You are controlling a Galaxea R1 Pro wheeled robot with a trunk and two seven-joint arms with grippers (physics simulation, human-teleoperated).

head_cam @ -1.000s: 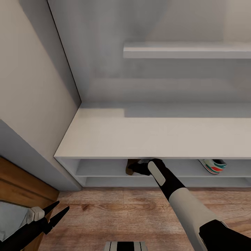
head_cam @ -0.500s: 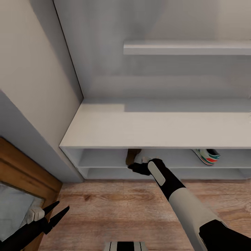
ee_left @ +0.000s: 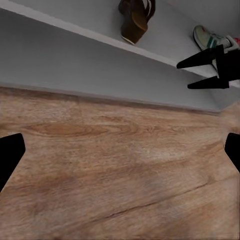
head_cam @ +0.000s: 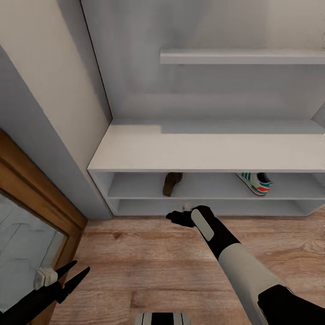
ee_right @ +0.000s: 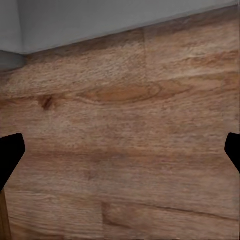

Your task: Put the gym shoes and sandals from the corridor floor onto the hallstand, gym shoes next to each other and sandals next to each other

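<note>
One dark brown sandal point(head_cam: 173, 183) rests on the upper shoe shelf of the pale grey hallstand point(head_cam: 203, 153), toe inward. A white gym shoe point(head_cam: 255, 182) with green stripes and red accents lies on the same shelf, further right. Both also appear in the left wrist view: the sandal point(ee_left: 135, 17) and the gym shoe point(ee_left: 210, 39). My right gripper point(head_cam: 174, 217) hovers open and empty over the corridor floor point(head_cam: 158, 262), just in front of the lower shelf. From the left wrist, the right gripper point(ee_left: 197, 72) shows two spread fingers. My left gripper point(head_cam: 74, 273) stands open at the lower left, low over the floor.
A wood-framed glass door point(head_cam: 27, 216) stands at the left beside a grey wall panel. A wall shelf point(head_cam: 243, 56) hangs above the bench. Wood-plank floor point(ee_right: 125, 125) lies under the right gripper.
The view has pulled back from the hallstand. My right gripper came out of the shelf with it, away from the sandal, which stays on the shelf. The left gripper keeps its pose.
</note>
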